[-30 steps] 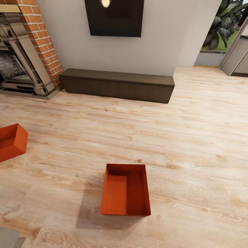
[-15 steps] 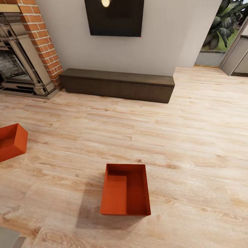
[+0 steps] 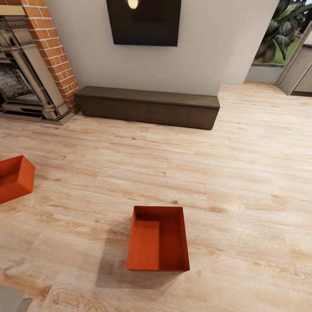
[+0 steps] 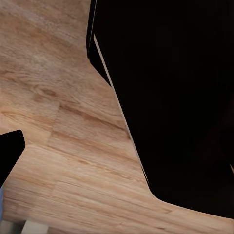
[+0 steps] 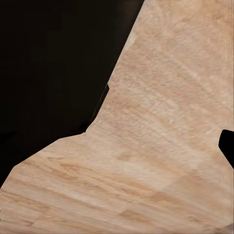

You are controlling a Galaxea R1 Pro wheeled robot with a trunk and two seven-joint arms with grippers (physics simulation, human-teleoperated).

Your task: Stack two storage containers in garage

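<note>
Two orange-red open-top storage containers rest on the living room's light wood plank floor [image 3: 242,186]. One container [image 3: 158,238] lies just ahead of me, near the bottom centre of the head view, and it is empty. The other container [image 3: 14,177] is cut off by the left edge and sits at an angle. A small dark tip [image 4: 7,151] shows at the edge of the left wrist view and another [image 5: 227,146] in the right wrist view. Both sit over bare planks, and I cannot make out how the fingers stand.
A long dark low bench [image 3: 149,106] runs along the far wall under a black TV [image 3: 145,21]. A brick fireplace [image 3: 30,65] stands at the far left. A doorway with plants [image 3: 281,39] opens at the far right. Large black masses [image 4: 175,97] [image 5: 48,73] fill part of each wrist view.
</note>
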